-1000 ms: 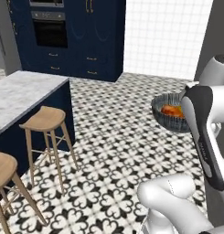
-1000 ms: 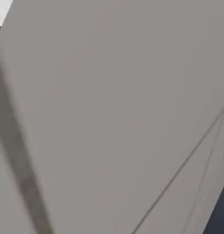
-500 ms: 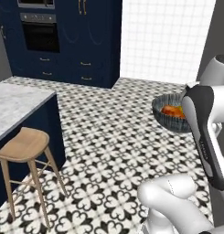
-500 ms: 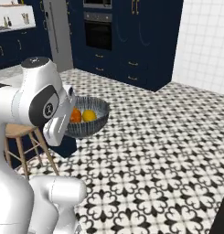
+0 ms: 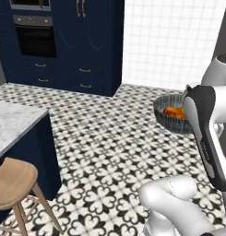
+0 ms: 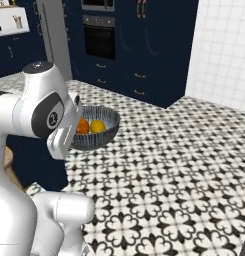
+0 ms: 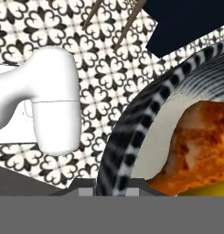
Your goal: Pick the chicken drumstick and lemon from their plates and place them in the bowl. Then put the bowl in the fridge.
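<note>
The bowl (image 6: 95,128) rides in the air over the patterned floor (image 6: 184,170), carried at its rim by the arm, with the chicken drumstick (image 6: 82,125) and the lemon (image 6: 97,126) side by side inside it. In the hand view the rim (image 7: 131,137) runs down to the fingers, so they appear clamped on it, though the tips themselves are hidden. For the trip to the fridge, keep the bowl level and turn slowly so nothing rolls out.

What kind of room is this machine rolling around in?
It looks like a home kitchen: a built-in oven sits among navy cabinets, and a marble-topped island has a wooden stool beside it. The arm carries a bowl with a chicken drumstick and a lemon.
</note>
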